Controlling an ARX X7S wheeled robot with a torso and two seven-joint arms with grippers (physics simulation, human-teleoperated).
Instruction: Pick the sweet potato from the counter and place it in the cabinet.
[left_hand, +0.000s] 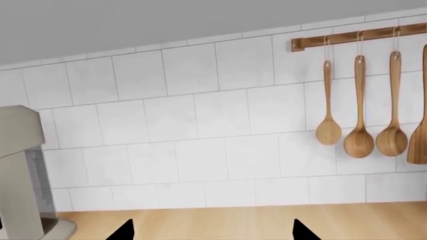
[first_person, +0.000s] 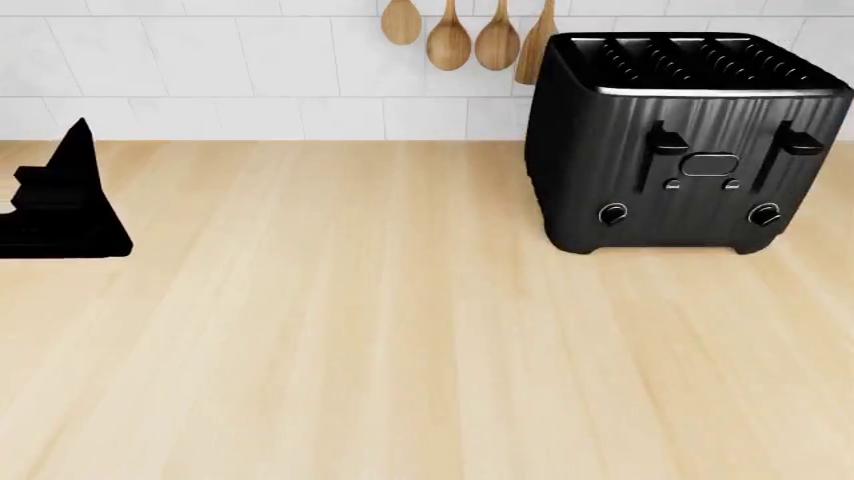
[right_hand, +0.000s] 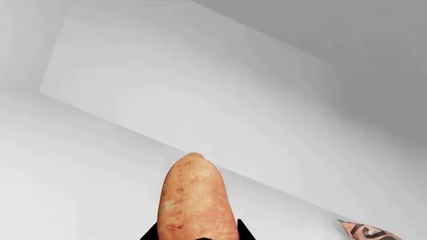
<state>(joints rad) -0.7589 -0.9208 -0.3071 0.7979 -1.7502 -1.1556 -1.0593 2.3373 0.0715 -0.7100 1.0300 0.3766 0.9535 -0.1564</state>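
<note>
Right wrist: claw (right_hand: 193, 235) around sweet potato (right_hand: 193, 200)

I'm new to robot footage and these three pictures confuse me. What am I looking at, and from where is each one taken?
It is a simulated two-armed robot in a kitchen. One picture comes from its head, looking down on the wooden counter, where a black toaster stands below hanging wooden spoons. The dark shape at that view's left is the left gripper.

The other two come from cameras near each gripper. The left one looks over the counter at the tiled wall; its fingertips stand apart, holding nothing. The right gripper holds the sweet potato among plain white panels, seemingly the cabinet.
</note>
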